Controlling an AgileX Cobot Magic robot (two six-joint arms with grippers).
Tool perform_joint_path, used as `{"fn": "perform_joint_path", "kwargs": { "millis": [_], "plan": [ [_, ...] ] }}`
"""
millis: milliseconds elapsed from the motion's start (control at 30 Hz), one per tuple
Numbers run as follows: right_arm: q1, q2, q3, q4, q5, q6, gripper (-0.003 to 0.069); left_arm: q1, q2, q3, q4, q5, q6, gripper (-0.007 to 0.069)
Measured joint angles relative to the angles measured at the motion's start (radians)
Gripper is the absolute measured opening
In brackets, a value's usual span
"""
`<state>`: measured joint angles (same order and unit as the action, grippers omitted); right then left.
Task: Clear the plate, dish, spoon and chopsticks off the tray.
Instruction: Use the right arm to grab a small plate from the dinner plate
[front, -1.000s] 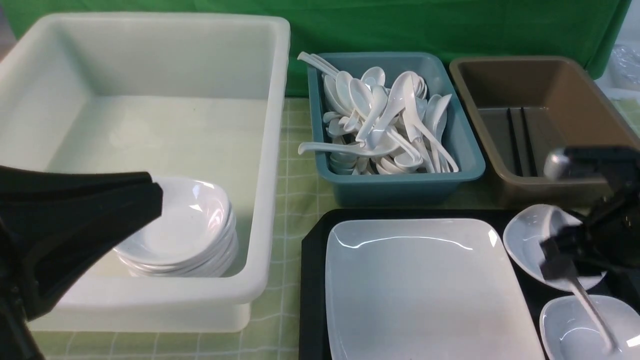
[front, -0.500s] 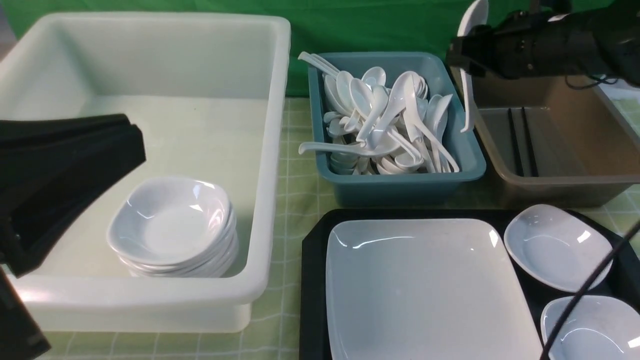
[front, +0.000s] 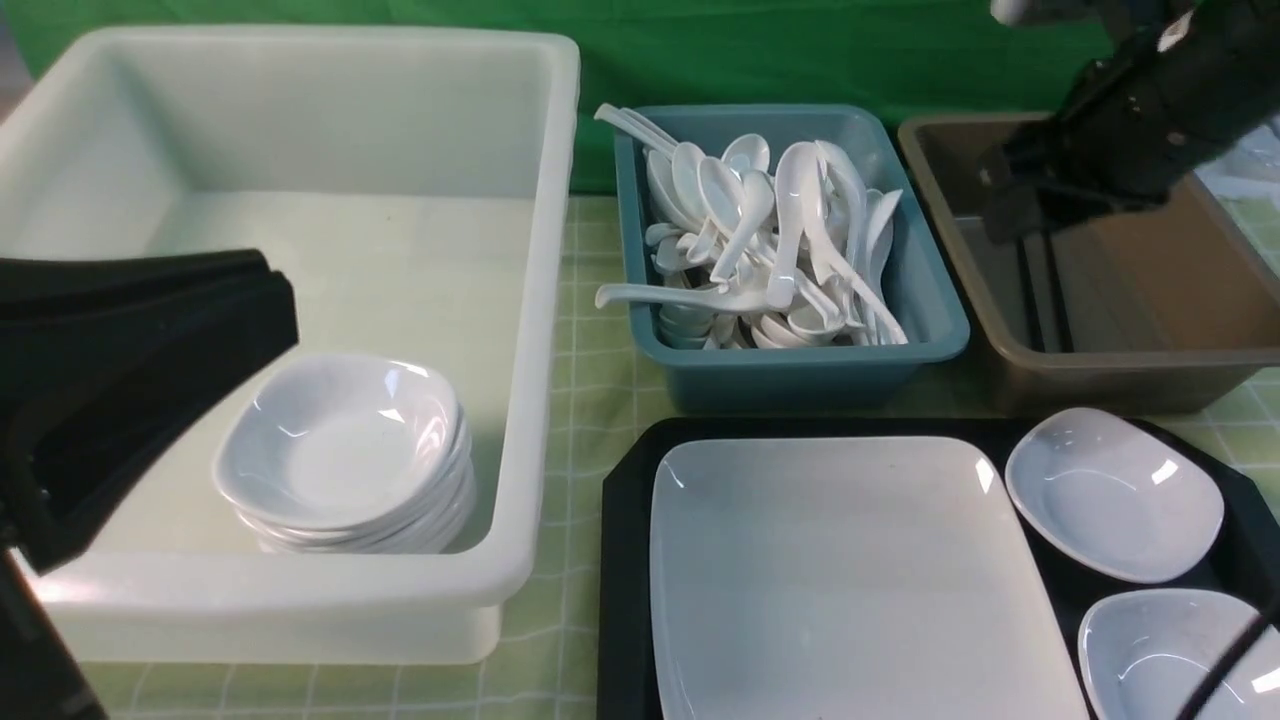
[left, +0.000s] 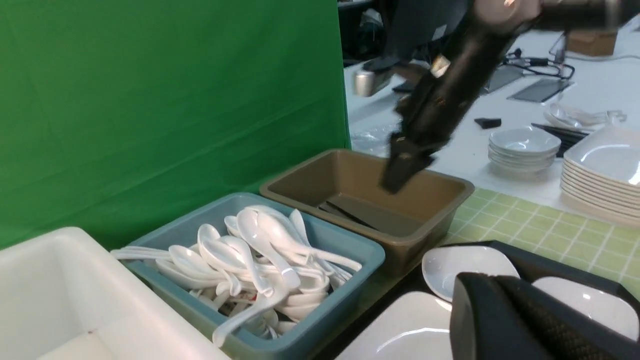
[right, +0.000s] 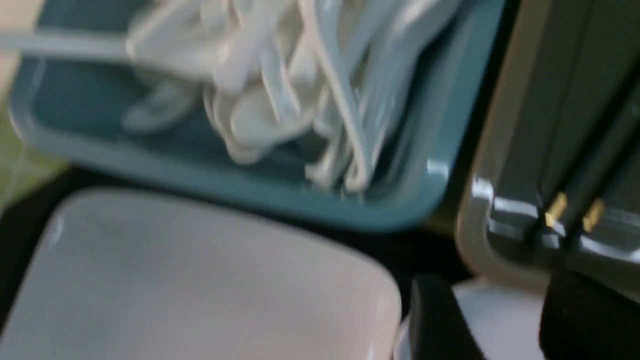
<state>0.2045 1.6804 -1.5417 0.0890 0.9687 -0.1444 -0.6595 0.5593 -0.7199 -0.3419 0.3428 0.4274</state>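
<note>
The large white plate (front: 850, 580) lies on the black tray (front: 625, 560), with two small white dishes (front: 1113, 493) (front: 1170, 655) to its right. The black chopsticks (front: 1040, 290) lie in the brown bin (front: 1150, 375); their gold bands show in the right wrist view (right: 575, 210). No spoon is on the tray; several white spoons (front: 770, 250) fill the teal bin (front: 800, 375). My right gripper (front: 1005, 210) hangs open and empty above the brown bin. My left gripper (front: 285, 320) is shut and empty over the white tub's front left.
The big white tub (front: 540, 300) on the left holds a stack of small white bowls (front: 345, 455). A green checked cloth (front: 590, 400) covers the table and a green curtain stands behind. More stacked dishes (left: 522, 147) and plates (left: 605, 172) sit on a far table.
A second ago my right gripper was at the spoon in the dish on the tray, then carried it up beside the teal bin. Now it is empty and has swung right over the brown bin.
</note>
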Motion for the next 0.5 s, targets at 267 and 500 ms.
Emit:
{"fn": "perform_joint_path", "kwargs": {
  "millis": [267, 500],
  "plan": [
    [0.122, -0.329, 0.515, -0.099, 0.077, 0.045, 0.0361, 0.000, 0.002, 0.000, 0.033, 0.042, 0.000, 0.0023],
    [0.127, -0.399, 0.841, -0.112, -0.107, 0.045, 0.0533, 0.000, 0.001, 0.000, 0.038, 0.060, -0.001, 0.0023]
  ]
}}
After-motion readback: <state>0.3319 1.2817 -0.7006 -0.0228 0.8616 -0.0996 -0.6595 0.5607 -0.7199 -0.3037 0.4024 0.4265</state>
